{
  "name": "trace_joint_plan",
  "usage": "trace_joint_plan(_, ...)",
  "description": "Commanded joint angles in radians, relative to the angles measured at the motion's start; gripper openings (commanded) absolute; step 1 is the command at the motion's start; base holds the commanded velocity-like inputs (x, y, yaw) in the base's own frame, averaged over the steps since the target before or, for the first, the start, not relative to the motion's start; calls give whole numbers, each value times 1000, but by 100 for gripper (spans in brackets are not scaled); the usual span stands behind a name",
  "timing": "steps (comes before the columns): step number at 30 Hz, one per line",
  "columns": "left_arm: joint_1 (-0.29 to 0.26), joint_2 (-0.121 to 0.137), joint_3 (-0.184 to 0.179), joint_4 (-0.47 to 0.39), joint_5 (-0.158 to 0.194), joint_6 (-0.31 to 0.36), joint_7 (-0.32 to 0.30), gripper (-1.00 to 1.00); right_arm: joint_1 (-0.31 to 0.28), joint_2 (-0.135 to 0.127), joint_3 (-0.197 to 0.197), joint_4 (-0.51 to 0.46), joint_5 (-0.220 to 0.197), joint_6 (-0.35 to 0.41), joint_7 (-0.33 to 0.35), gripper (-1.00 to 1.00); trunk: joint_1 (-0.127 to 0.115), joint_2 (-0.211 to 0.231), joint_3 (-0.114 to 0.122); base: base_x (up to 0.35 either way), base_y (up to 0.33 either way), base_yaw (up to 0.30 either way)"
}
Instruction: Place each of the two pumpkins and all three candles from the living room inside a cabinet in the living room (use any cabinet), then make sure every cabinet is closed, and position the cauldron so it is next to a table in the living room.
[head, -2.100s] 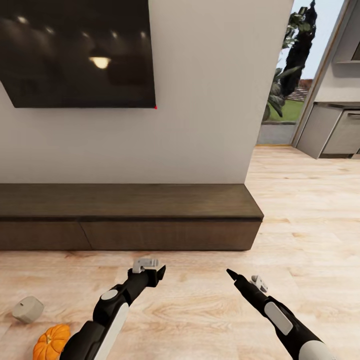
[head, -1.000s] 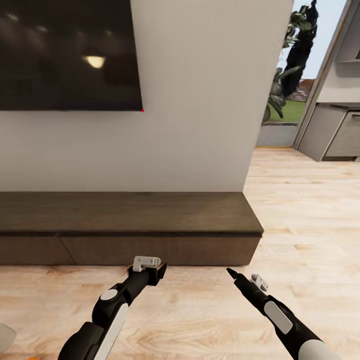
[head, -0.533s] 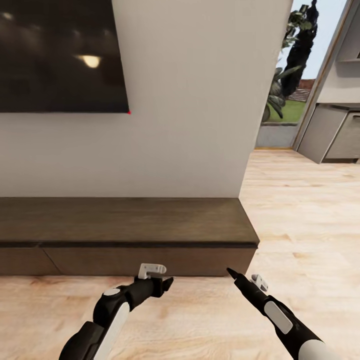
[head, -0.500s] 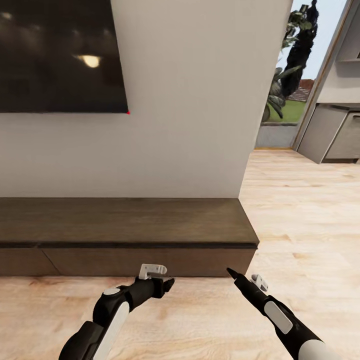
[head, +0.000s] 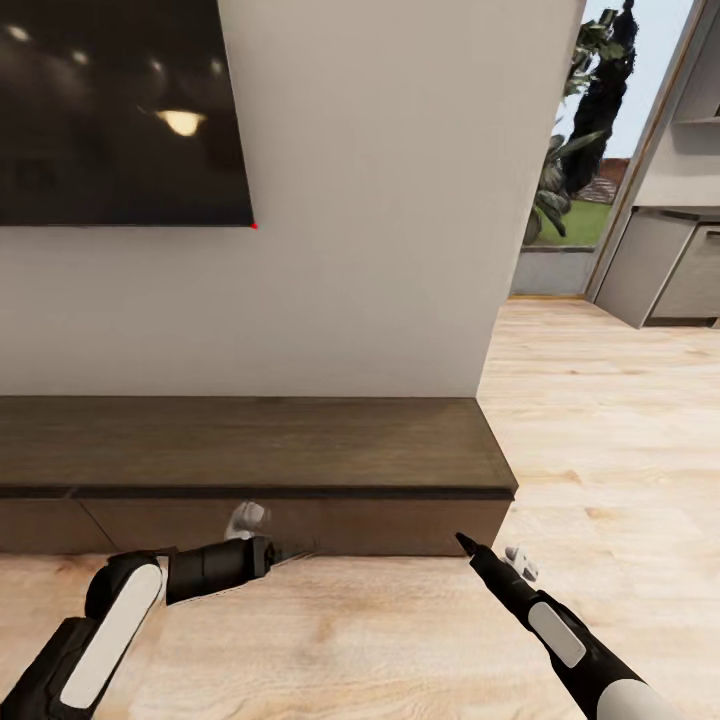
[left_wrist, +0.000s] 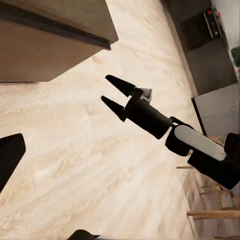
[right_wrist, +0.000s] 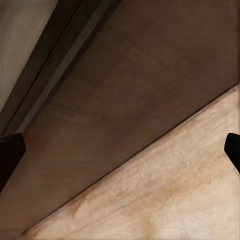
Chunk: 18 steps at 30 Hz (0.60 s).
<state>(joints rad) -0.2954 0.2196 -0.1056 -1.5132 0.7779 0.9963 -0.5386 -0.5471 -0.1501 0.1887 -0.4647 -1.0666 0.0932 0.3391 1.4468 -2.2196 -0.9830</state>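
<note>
Low dark brown cabinet (head: 260, 445) along the white wall (head: 370, 200), drawer fronts flush and closed, its right end stopping short of the doorway (head: 575, 170); a seam between two drawer fronts lies to the left of the left gripper. Left gripper (head: 290, 553): arm folded low over the pale wood floor (head: 400, 640), forearm lying nearly level and pointing rightward, tips close against the base of the cabinet's drawer front; head view too dark at the tips to read them, and the left wrist view catches one dark fingertip (left_wrist: 10, 155) at the frame edge and a second dark sliver at another edge, well apart, so the fingers read as spread with nothing between them. Right gripper (left_wrist: 114, 95): in the left wrist view, two pointed black fingers parted by a clear gap, holding nothing, hovering over the floor just off the cabinet's end corner; in the head view (head: 466, 543) it points at the lower right part of the drawer front, just short of touching. Right wrist view: drawer front (right_wrist: 130, 100) directly ahead of the fingers, floor beneath. Dark television (head: 110, 110) on the wall above and left of both grippers. Grey kitchen units (head: 670, 260) far beyond the right gripper.
</note>
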Motion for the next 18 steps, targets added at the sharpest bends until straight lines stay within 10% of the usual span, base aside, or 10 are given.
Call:
trace_joint_plan(1,-1,12,0,0,19,3,-8,100,-1,-1,5,0,-10,0,1,100,0,0,-1,0,0,0)
trace_joint_plan(5,-1,53,1,-1,96,2,-22,100,-1,-1,5,0,-10,-7,1,100,0,0,-1,0,0,0)
trace_joint_plan(18,-1,60,3,1,108,1,-24,100,-1,-1,3,0,-15,-9,5,100,34,-63,-29,0,0,0)
